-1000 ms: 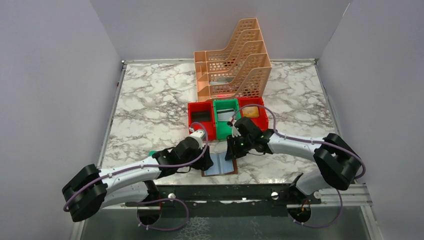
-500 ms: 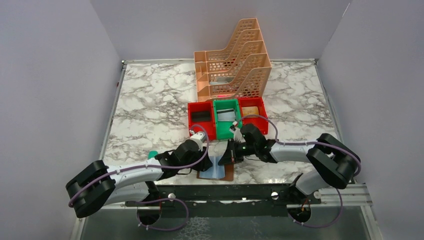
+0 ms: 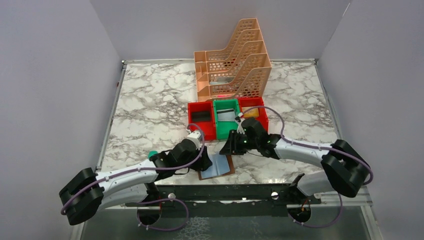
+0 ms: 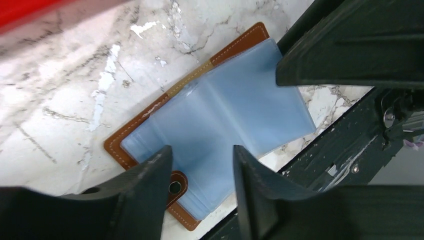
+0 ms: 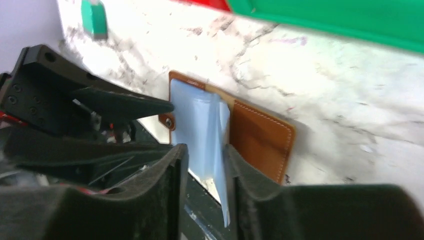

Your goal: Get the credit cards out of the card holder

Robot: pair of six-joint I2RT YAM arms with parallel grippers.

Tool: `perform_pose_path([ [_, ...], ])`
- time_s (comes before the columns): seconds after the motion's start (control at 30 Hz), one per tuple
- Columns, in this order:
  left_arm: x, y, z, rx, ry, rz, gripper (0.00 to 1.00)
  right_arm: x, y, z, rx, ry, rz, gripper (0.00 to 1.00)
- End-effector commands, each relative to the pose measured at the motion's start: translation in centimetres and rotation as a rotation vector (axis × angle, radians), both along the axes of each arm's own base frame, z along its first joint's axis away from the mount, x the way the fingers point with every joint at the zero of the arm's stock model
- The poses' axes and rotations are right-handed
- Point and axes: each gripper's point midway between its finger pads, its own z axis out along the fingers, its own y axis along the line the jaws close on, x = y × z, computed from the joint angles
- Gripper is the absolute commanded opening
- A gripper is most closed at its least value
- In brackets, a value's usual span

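Currently we are holding both grippers low over the card holder (image 4: 150,145), which is lying open and flat on the counter (image 4: 60,100) by its near edge, near the green bin (image 3: 222,134). Our left gripper (image 4: 202,150) is hanging spread above the end with the snap (image 4: 175,187), gripping nothing. Our right gripper (image 5: 205,148) is hanging at the opposite side. Its fingers (image 5: 165,200) are standing close together, with the edge of a pale blue sleeve (image 5: 195,125) running into the gap between them. We are unable to tell whether they are pinching it. Blue-grey sleeves are covering most of the brown leather, and we are finding any cards inside them too faint to tell apart.
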Motion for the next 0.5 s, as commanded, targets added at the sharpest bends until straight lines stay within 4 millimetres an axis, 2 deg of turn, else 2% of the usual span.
perform_pose_path([
  [0.0, 1.8, 0.4, 3.2, 0.018, -0.095, 0.045, 0.57, 2.0, -3.9, 0.8, -0.201, -0.120, -0.100, 0.42],
  [0.07, 2.5, 0.5, 4.6, 0.025, -0.135, 0.053, 0.63, 3.1, -5.5, 2.1, -0.255, -0.196, -0.154, 0.48],
  [0.13, 3.4, 0.9, 6.1, 0.054, -0.175, 0.075, 0.74, 4.3, -7.0, 3.9, -0.299, -0.288, -0.205, 0.52],
  [0.2, 4.7, 1.8, 7.7, 0.103, -0.225, 0.123, 0.83, 5.6, -8.4, 6.1, -0.329, -0.396, -0.254, 0.55],
  [0.27, 6.1, 2.8, 9.5, 0.141, -0.273, 0.174, 0.92, 6.9, -10.0, 8.4, -0.363, -0.495, -0.325, 0.62],
  [0.37, 8.0, 4.4, 12.2, 0.179, -0.340, 0.240, 0.99, 8.5, -12.0, 12.4, -0.388, -0.637, -0.416, 0.70],
  [0.47, 10.0, 6.4, 14.7, 0.214, -0.385, 0.334, 0.99, 9.7, -13.5, 15.7, -0.411, -0.767, -0.483, 0.76],
])
